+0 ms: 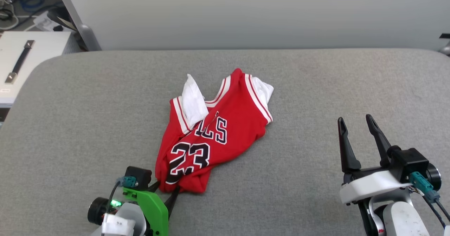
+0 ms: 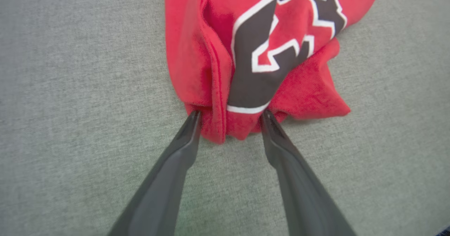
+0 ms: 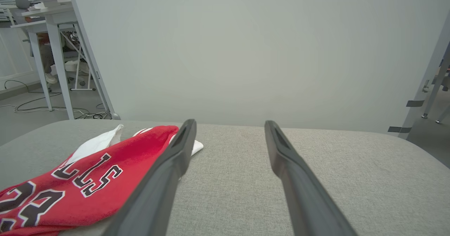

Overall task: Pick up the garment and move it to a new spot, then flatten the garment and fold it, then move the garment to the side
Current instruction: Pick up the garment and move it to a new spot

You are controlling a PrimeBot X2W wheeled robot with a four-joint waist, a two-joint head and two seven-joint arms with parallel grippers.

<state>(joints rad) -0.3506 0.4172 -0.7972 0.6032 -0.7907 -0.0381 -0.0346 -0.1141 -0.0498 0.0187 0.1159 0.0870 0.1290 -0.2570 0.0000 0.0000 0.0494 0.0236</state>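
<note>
Crumpled red jersey garment with white sleeves point(image 1: 218, 134) lies centrally on the grey fabric-covered table point(image 1: 316, 88). Left gripper point(image 2: 231, 118), fingers spread, straddles its near hem: release stage, with the fingers still opening. Right gripper point(image 1: 355, 123), also spread, hovers well apart.

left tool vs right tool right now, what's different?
The left tool has its tips at the garment's near hem, cloth bunched between them; the right tool sits off to the garment's side, nothing between its tips. The left bracket is green, the right bracket white. Both tools are open.
</note>
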